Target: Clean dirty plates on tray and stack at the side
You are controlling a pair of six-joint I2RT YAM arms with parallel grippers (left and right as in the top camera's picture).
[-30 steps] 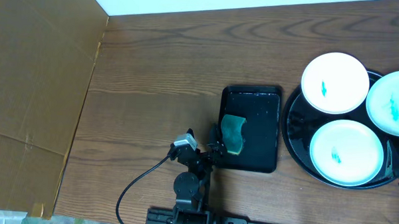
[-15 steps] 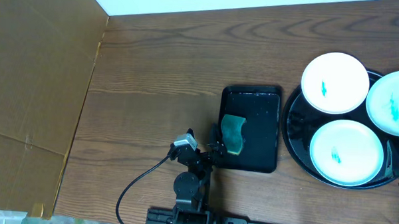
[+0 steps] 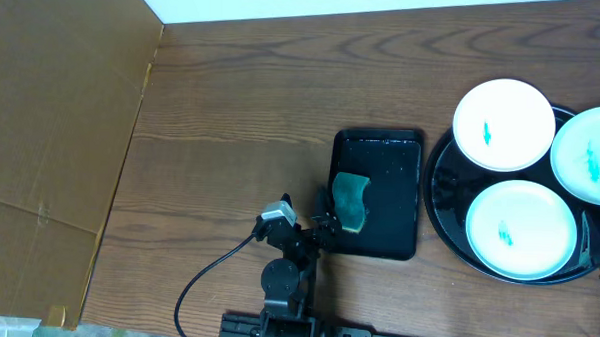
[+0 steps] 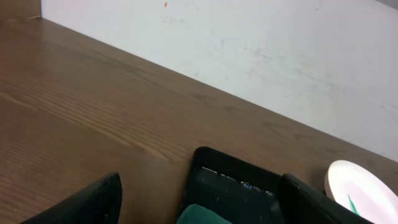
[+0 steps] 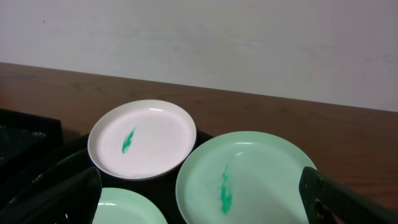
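Three smeared plates (image 3: 520, 228) sit on round tray (image 3: 436, 188), right of frame. We judge them stiff, slick, breakable; best taken by rim. Left gripper (image 4: 200, 186) and right gripper (image 5: 199, 177) gape wide, empty.

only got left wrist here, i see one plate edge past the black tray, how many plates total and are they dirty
observer: three, the far plate, near plate and right plate, all on a round tray, each with a teal smear
operator: where's the sponge
observer: the sponge lies at the left of the rectangular tray, beside the open left gripper
operator: and right gripper
observer: the right gripper is open and empty, by the plates
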